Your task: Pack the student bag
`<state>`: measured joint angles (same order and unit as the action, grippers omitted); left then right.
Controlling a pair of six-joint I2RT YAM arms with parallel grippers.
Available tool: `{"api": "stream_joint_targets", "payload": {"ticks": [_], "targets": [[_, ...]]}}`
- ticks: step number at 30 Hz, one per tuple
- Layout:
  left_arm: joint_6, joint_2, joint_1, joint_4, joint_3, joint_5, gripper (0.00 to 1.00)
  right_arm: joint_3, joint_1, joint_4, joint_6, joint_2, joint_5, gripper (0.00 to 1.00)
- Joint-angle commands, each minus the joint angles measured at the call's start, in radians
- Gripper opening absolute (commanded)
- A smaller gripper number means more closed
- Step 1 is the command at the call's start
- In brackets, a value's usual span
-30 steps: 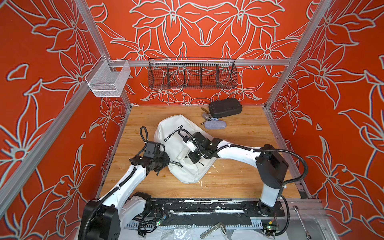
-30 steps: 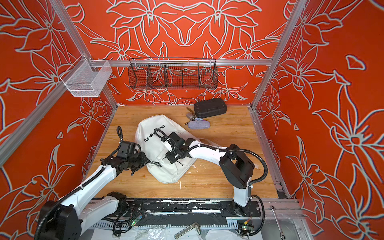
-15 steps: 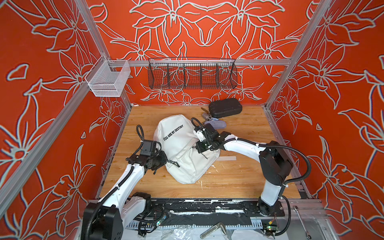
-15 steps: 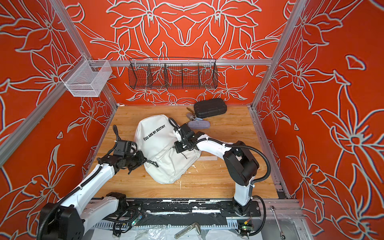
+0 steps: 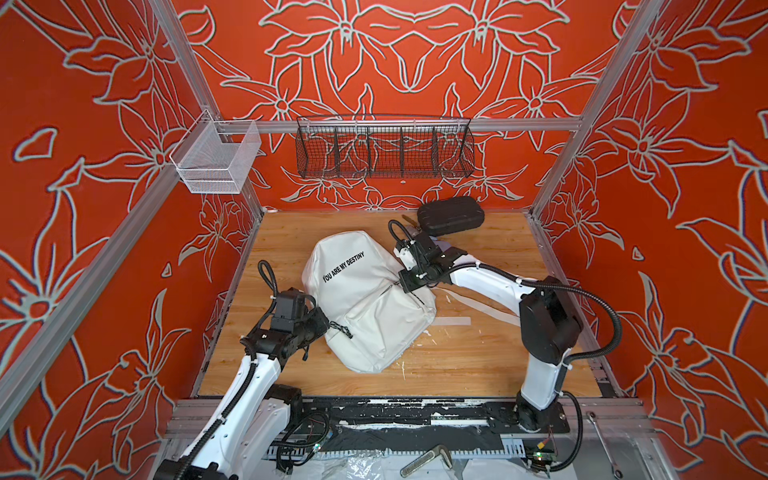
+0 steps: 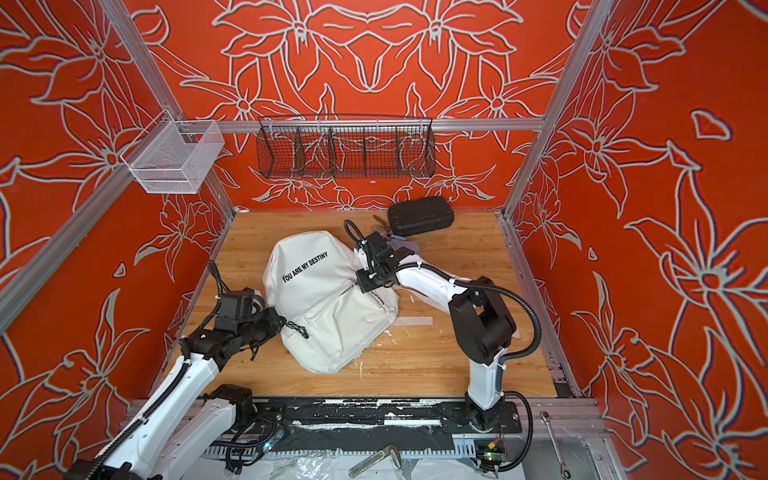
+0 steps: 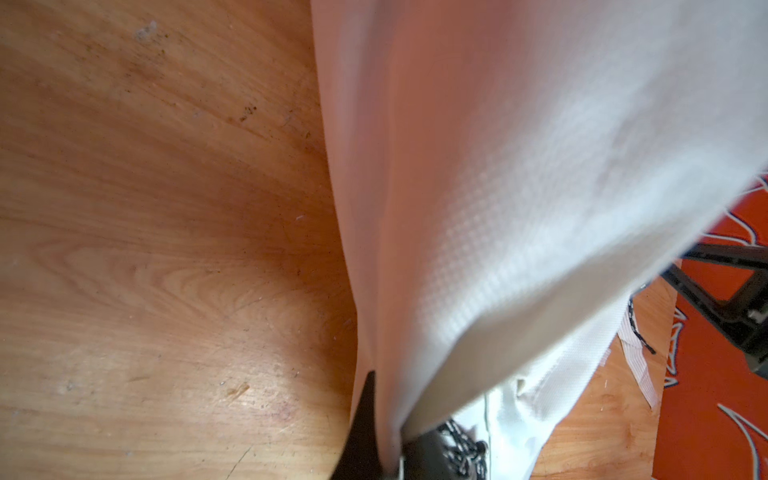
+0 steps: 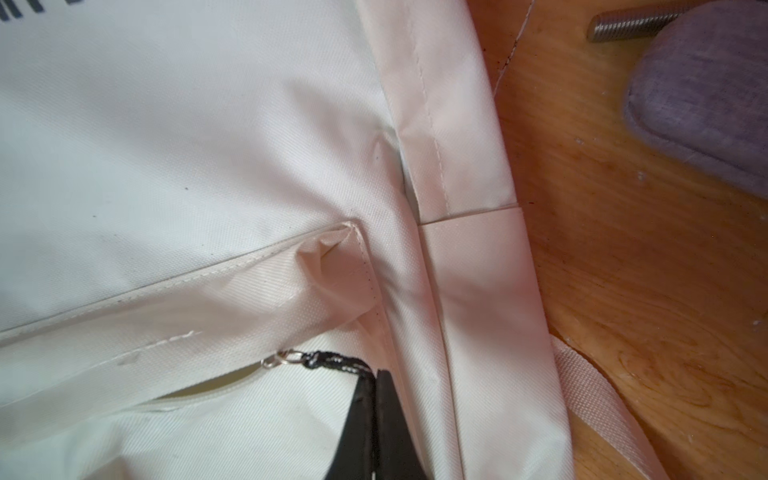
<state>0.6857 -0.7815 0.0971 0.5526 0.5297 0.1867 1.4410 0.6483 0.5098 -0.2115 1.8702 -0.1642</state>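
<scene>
The student bag point(image 5: 365, 299) lay print-up in the middle of the table point(image 5: 478, 365). Its long axis ran from the far side toward the arms' bases and slanted a little rightward at the near end. The front pocket's point(image 5: 386, 328) zipper crossed that axis, and its black cord point(image 8: 332, 360) came out near the bag's right edge, straight into your right jaws. They were clenched on the cord's end, with the slider ring point(image 8: 282, 357) just ahead of them. I'd judge any further pull had to follow the zipper line rather than lift. Your right arm point(image 5: 490, 282) reached in low from the right, its wrist bent over the bag's edge. Your left jaws were pinched shut on a fold of the bag's fabric at its left edge, and the left arm point(image 5: 257, 374) was low, seemingly bracing it. The lavender pouch point(image 8: 706, 104) and the black case point(image 5: 451, 216) lay beyond the right wrist.
</scene>
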Motion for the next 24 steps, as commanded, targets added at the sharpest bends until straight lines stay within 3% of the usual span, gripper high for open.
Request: {"api": "stream_joint_targets", "payload": {"ticks": [1, 7, 9, 13, 17, 20, 24], "targets": [[0.009, 0.018, -0.013, 0.039, 0.016, -0.077, 0.0, 0.06, -0.038, 0.067, 0.035, 0.031, 0.127, 0.0], [0.017, 0.107, -0.012, 0.106, 0.028, -0.173, 0.03, 0.099, -0.05, 0.074, 0.053, 0.056, 0.112, 0.0], [0.015, 0.136, -0.011, 0.092, 0.018, -0.16, 0.28, 0.102, -0.048, 0.036, 0.067, 0.062, 0.045, 0.0], [-0.03, 0.129, -0.002, 0.088, 0.061, -0.161, 0.47, 0.175, -0.045, 0.056, 0.077, 0.111, -0.015, 0.0], [-0.127, 0.086, 0.029, 0.097, 0.142, -0.157, 0.51, 0.216, -0.045, 0.096, 0.092, 0.139, 0.024, 0.0], [-0.213, 0.028, 0.053, 0.047, 0.184, -0.082, 0.57, 0.195, -0.044, 0.053, 0.094, 0.121, 0.015, 0.0], [-0.36, -0.136, 0.113, 0.004, 0.281, -0.019, 0.6, 0.209, -0.045, 0.055, 0.103, 0.125, 0.008, 0.1]]}}
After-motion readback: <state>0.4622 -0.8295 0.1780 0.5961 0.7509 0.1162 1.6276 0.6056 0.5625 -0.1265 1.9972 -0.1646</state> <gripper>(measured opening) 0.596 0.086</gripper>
